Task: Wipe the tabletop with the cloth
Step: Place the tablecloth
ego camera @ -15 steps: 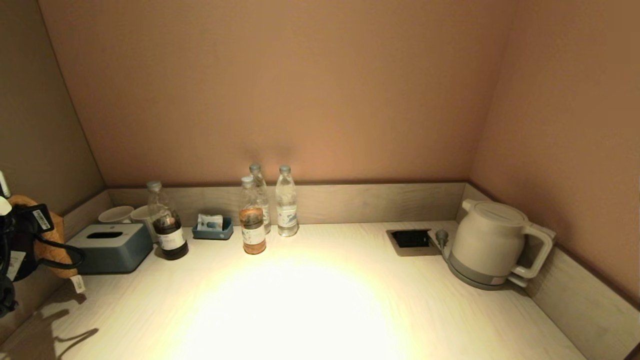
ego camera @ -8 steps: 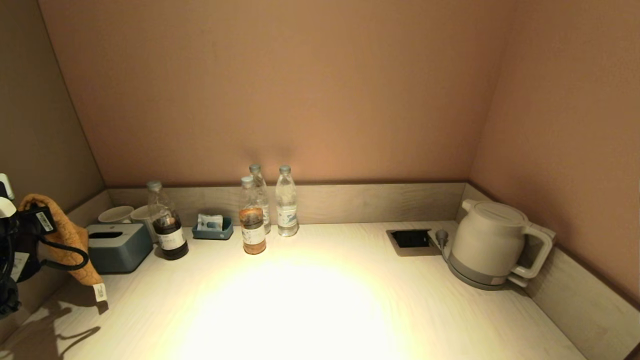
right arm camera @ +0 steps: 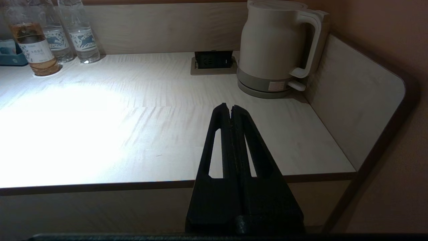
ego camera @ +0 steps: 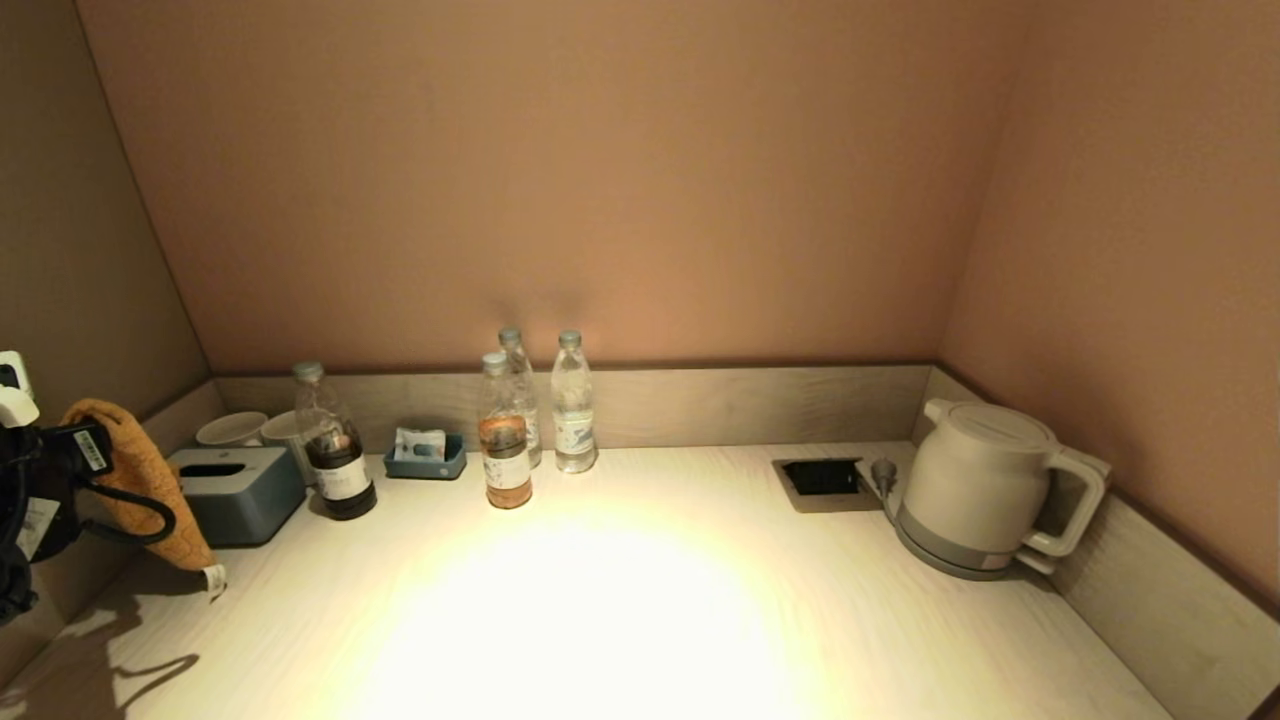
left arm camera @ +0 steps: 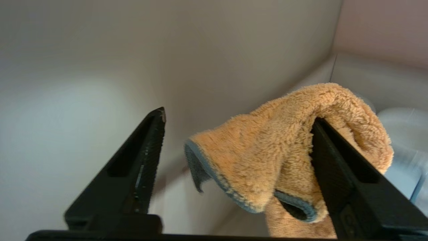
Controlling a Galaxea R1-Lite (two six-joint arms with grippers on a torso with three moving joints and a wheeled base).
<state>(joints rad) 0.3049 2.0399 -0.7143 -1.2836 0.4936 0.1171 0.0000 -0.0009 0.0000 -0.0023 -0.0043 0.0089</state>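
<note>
An orange fluffy cloth (ego camera: 135, 480) with a grey-blue hem hangs at the far left above the light wooden tabletop (ego camera: 640, 610). In the left wrist view the cloth (left arm camera: 267, 157) is draped over one finger (left arm camera: 347, 187) of my left gripper (left arm camera: 239, 115). The jaws stand wide apart, so the cloth hangs rather than being pinched. Its white tag (ego camera: 213, 577) dangles just above the table. My right gripper (right arm camera: 230, 107) is shut and empty, parked in front of the table's front edge (right arm camera: 100, 185).
A grey tissue box (ego camera: 235, 492), two cups (ego camera: 232, 428), a dark bottle (ego camera: 340, 470), a small blue tray (ego camera: 426, 458) and three bottles (ego camera: 505, 440) stand at the back left. A white kettle (ego camera: 985, 488) and a socket panel (ego camera: 822, 480) sit at the right. Low walls edge the table.
The cloth has swung out to the right and hangs lower, its tag now close to the tabletop. The right arm has not moved.
</note>
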